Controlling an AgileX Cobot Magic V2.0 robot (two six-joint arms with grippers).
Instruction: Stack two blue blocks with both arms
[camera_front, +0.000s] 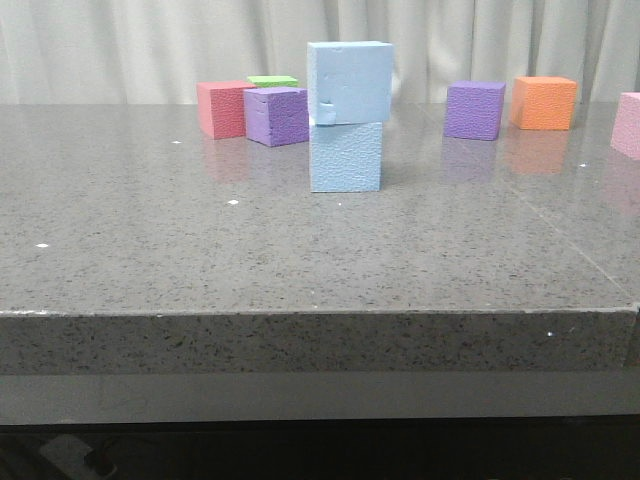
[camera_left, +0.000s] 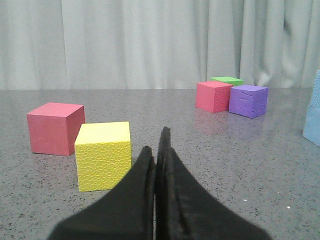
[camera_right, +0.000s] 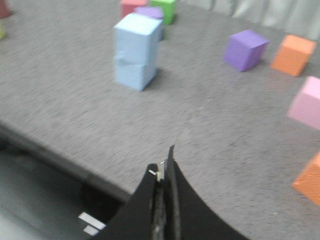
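**Blue on blue, both tools empty**

Where the grey speckled stone counter runs toward the curtain, one pale sky-blue foam cube sits on top of a second pale blue foam cube, slightly offset, near the middle. A purple foam cube and red foam cube stand behind to the left. The left black two-finger tool is pressed together beside a yellow foam cube; the right black tool is likewise pressed together, holding nothing, near the counter's front edge.
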